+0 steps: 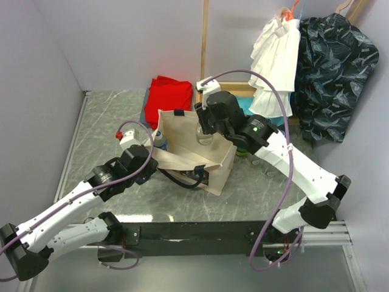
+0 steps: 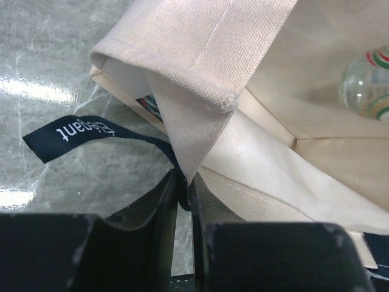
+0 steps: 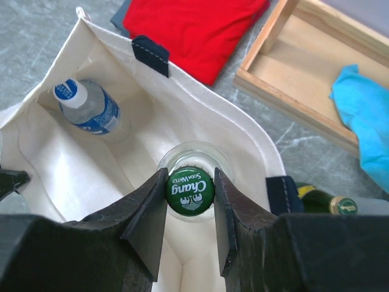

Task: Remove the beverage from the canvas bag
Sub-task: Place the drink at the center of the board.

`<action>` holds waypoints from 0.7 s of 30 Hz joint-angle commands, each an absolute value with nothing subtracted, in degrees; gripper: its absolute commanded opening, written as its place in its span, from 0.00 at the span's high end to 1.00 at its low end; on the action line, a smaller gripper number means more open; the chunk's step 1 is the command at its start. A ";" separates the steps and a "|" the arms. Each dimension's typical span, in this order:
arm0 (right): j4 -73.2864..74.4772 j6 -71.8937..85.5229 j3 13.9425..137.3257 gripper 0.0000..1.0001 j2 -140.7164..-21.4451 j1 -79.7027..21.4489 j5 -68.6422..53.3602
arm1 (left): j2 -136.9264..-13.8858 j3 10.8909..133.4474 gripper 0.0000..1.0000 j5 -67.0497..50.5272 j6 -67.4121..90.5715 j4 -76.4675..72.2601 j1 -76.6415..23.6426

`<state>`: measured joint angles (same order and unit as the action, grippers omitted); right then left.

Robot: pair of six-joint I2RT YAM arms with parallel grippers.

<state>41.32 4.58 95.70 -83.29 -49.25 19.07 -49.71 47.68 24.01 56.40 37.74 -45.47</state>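
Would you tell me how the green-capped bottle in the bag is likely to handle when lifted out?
The green-capped bottle looks like clear glass, so probably fragile and heavy for its size. The right gripper pinches only its cap, so it may swing or slip. The soft canvas bag may drag along.

Looks like a robotics lab booth: plain pale walls boxing a marbled worktop, the left arm and right arm bolted to a black rail along the bottom, and garments hanging at upper right.
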 commanded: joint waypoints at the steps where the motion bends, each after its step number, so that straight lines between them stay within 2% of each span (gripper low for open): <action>1: 34.36 3.52 99.84 1.00 -76.64 -49.48 23.11 | -49.57 47.72 0.81 23.47 55.20 37.62 -45.62; 21: 37.00 1.85 103.45 1.00 -71.72 -49.48 27.42 | -51.06 48.34 0.82 22.59 54.49 36.12 -45.62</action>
